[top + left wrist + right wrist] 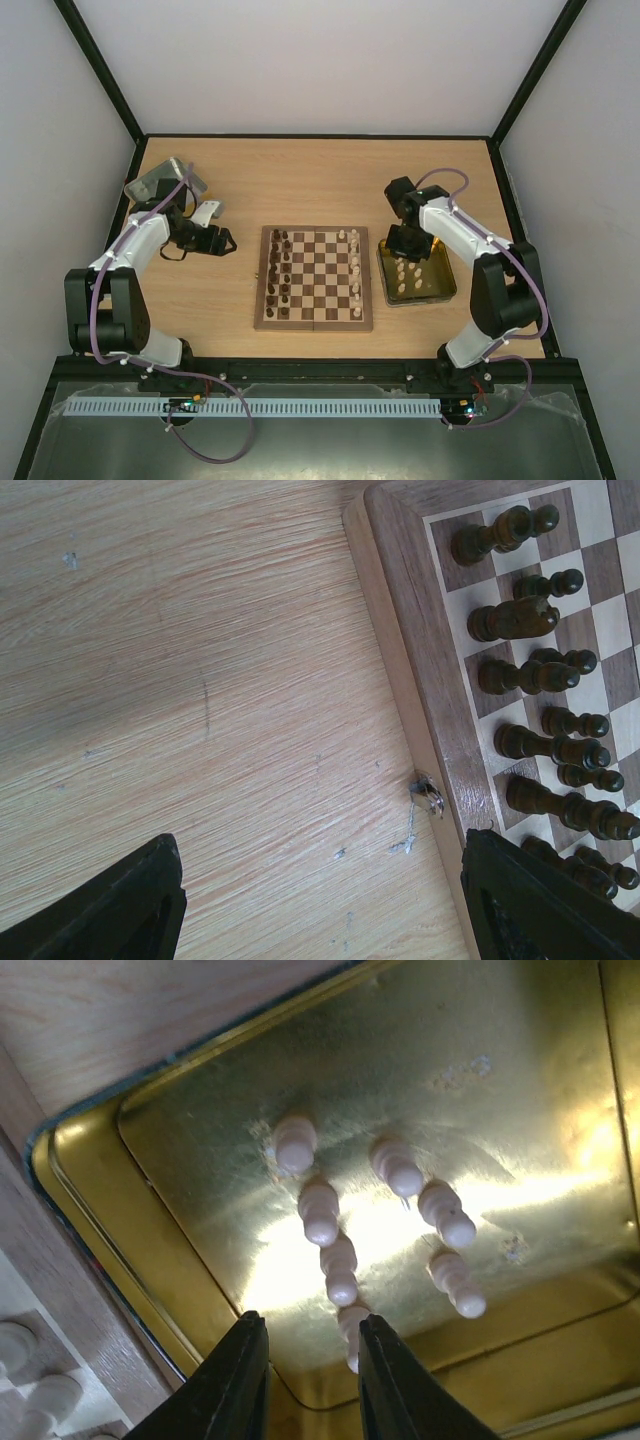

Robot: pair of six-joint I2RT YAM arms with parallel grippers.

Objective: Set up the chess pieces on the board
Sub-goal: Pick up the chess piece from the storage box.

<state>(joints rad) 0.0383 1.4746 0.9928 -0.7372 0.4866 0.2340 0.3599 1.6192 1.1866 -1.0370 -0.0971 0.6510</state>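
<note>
- Hovering over the far end of the tray [520, 1110], the right gripper [310, 1322] points down at the cream pieces [320, 1210] standing loose on the golden floor.
- The jaws there are narrow, with just a slim gap between the two dark fingers [225, 1390].
- Seven cream pieces show in that wrist view, in two rough lines, all standing upright.
- The closest one sits just past the fingertips, tight beside one finger. Whether it touches the finger I cannot tell.
- The tray sits just right of the board [315, 280], and the two edges are nearly touching.
- On the board, more cream chessmen stand in the two right-hand columns, which are only partly filled.
- The dark pieces [530, 675] line the two left-hand columns, standing upright in a double row.
- On the other side, the left gripper [320, 845] hangs over bare table [200, 680], just left of the board near its far-left corner.
- Its jaws are spread wide, one finger over plain wood and the other over the board's brown border.
- The dark pieces sit to the right of that claw, apart from it.
- A small metal clasp [428, 795] shows on the board's left edge.
- The silver tin [160, 182] rests in the table's far-left corner, beyond the left arm.
</note>
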